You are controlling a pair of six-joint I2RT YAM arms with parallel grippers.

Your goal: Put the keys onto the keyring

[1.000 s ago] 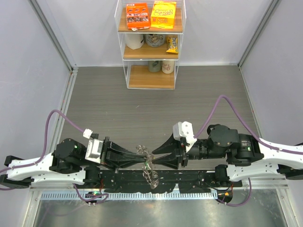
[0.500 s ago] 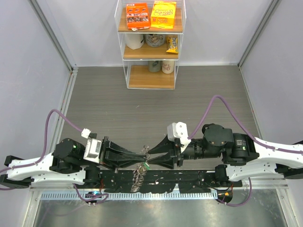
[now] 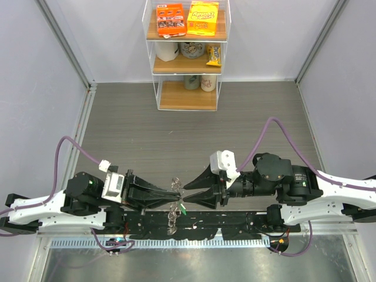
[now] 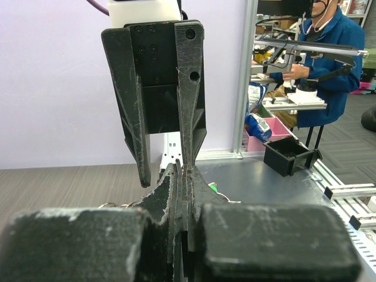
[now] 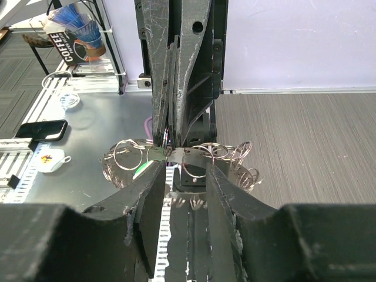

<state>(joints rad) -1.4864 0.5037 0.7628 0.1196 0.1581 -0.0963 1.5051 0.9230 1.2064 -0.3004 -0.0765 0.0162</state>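
While my left hand pinches the keyring midair and my half-closed right hand meets it, grip unclear, the green key just dangles there, so threading looks unfinished imo.

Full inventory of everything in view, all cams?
keyring: one, silvery, held up at the near edge, centre
green key: one, green head, beside the keyring
table: one, grey woodgrain, under everything
shelf: one, clear with wood boards, far end
snack boxes: two, orange and yellow, top board
cups: about four, pale, lower boards
phone: one, black, metal surface beyond the table
person: one, blue jacket, background
left gripper: one, black, shut on keyring
right gripper: one, black, jaws apart at keyring, grip unclear
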